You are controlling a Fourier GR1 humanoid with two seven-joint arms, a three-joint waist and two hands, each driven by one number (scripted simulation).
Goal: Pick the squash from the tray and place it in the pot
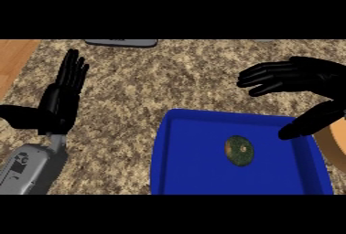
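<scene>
My right hand (300, 77) hangs spread wide and holding nothing over the far right corner of the blue tray (182, 169), the squash (238, 150) lying below and left of my thumb, seemingly untouched, while my left hand (62, 98) rests flat-fingered and empty at the left.

No legible text, labels or nos. anywhere.

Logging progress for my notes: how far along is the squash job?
Nothing done yet: the squash lies in the blue tray. In hand: the right hand hovers open above the tray. Left hand rests open. Left: grasp, then place; no pot is fully in view.
</scene>
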